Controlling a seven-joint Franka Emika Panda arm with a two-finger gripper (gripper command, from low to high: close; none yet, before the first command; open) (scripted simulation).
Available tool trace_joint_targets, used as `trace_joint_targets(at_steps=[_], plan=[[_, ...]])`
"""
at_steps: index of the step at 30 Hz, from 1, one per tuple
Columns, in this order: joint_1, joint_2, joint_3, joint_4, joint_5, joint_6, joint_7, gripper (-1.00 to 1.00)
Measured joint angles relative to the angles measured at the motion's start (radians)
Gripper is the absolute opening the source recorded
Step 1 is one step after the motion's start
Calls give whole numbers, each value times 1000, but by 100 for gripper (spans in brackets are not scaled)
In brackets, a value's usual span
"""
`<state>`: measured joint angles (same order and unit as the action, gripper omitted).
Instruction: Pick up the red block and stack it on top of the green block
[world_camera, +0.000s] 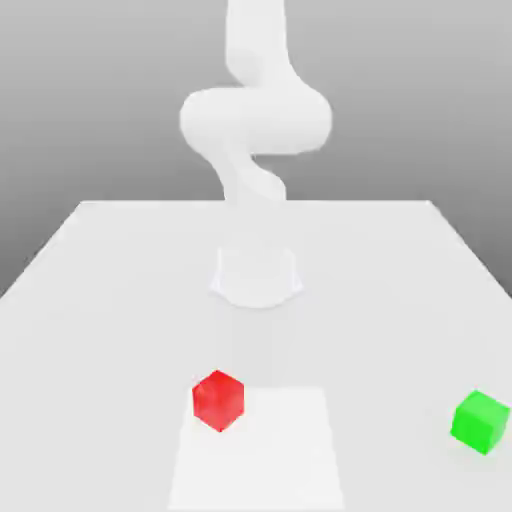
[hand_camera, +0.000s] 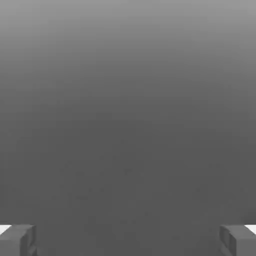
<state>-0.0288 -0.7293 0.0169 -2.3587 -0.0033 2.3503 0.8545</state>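
- Exterior view: one white arm (world_camera: 255, 120) rises from a round base at the middle of a pale, smooth counter (world_camera: 100, 280).
- One red block (world_camera: 218, 400) sits on the counter in front of the base, slightly toward the exterior view's left, turned so a corner faces the camera.
- One green block (world_camera: 481, 421) rests near the counter's edge on the exterior view's right, well apart from the red one.
- Both are plain, matte cubes with sharp edges.
- A lighter rectangular patch (world_camera: 262, 450) lies on the counter, partly under the red block.
- Hand view: the gripper (hand_camera: 128, 240) stands wide open, two grey squarish fingertips (hand_camera: 17, 240) far apart with nothing between them, against a flat grey backdrop.
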Motion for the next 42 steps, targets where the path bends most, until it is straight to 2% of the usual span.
trace_joint_targets(at_steps=[9,17,24,25,32,39,42], plan=[[-117,307,59,-241,-9,212,229,0],[-186,628,66,-474,7,429,440,0],[-169,896,26,-474,-42,650,508,0],[-160,926,16,-470,-48,676,513,-100],[-160,932,15,-470,-51,682,516,-100],[-168,706,39,-501,7,488,474,-100],[-53,712,103,-436,1,424,510,-100]])
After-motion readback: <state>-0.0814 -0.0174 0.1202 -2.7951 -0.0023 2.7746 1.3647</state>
